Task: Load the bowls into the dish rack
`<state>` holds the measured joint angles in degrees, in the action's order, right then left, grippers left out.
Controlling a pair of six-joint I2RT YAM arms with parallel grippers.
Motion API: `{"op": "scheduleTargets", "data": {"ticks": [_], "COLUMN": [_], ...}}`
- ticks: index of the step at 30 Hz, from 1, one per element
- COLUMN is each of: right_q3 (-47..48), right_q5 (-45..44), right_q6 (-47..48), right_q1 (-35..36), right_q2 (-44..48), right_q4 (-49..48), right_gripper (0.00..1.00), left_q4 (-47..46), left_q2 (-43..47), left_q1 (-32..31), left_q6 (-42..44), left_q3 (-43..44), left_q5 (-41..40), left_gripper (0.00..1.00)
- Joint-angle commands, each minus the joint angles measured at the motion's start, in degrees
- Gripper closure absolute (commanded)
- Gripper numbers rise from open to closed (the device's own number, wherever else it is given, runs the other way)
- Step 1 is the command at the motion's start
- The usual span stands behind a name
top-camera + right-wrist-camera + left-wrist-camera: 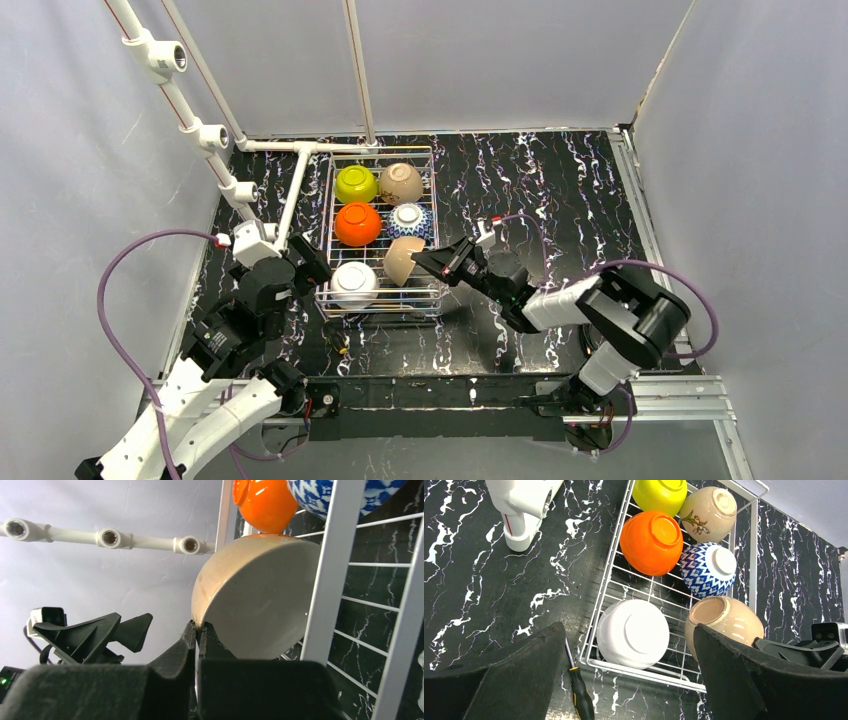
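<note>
The white wire dish rack [330, 200] holds a lime-yellow bowl [355, 183], a beige bowl [401, 183], an orange bowl [357, 224], a blue-and-white bowl [410, 220] and a white bowl [354, 284], all upside down. My right gripper [422, 260] is shut on the rim of the second tan bowl [401, 262], which is tilted on its side in the rack's near right corner. In the right wrist view the gripper [198, 626] pinches that bowl's rim [255, 600]. My left gripper [312, 262] is open and empty just left of the white bowl [634, 632].
A black-and-yellow screwdriver [579, 690] lies on the black marbled table by the rack's near left corner. A white pipe frame [210, 135] runs from the back left to the rack. Grey walls close in the table on three sides.
</note>
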<state>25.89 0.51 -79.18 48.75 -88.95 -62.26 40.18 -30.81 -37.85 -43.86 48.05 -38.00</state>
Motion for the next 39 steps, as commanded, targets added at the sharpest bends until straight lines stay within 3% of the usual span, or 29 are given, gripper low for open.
{"op": "scheduleTargets", "data": {"ticks": [1, 9, 18, 21, 26, 29, 35, 39], "right_q3": [-2.8, -3.6, -6.0, -6.7, -7.2, -6.5, -3.2, -2.1], "right_q5": [2.6, 3.2, 2.3, 1.9, 1.4, 0.9, 0.0, 0.0], "right_q6": [1.3, -5.5, -8.1, -7.6, -5.4, -3.2, 0.1, 0.4], "right_q1": [-0.3, -0.2, -0.2, -0.2, -0.2, -0.3, -0.2, -0.2], "right_q2": [-8.1, -20.2, -23.3, -22.1, -18.1, -14.7, -9.4, -8.3], "right_q4": [-5.3, -27.3, -32.5, -30.4, -24.2, -15.6, 3.1, 8.8], "right_gripper": [0.99, 0.99, 0.99, 0.97, 0.77, 0.70, 0.67, 0.67], "left_q4": [-0.7, -0.7, -0.8, -0.8, -0.8, -0.8, -1.0, -1.0], "left_q2": [-0.6, -1.4, -2.5, -2.9, -3.1, -3.0, -3.1, -3.1], "left_q1": [-0.2, -0.2, -0.2, -0.2, -0.2, -0.2, -0.2, -0.2], "left_q6": [0.9, 1.0, 1.1, 1.0, 1.1, 1.1, 1.2, 1.2], "left_q3": [0.2, 0.3, 0.5, 0.6, 0.8, 0.9, 0.9, 1.0], "left_q5": [-0.3, -0.3, -0.3, -0.1, 0.1, 0.3, 0.2, 0.1], "left_gripper": [0.02, 0.02, 0.02, 0.02, 0.02, 0.02, 0.02, 0.02]}}
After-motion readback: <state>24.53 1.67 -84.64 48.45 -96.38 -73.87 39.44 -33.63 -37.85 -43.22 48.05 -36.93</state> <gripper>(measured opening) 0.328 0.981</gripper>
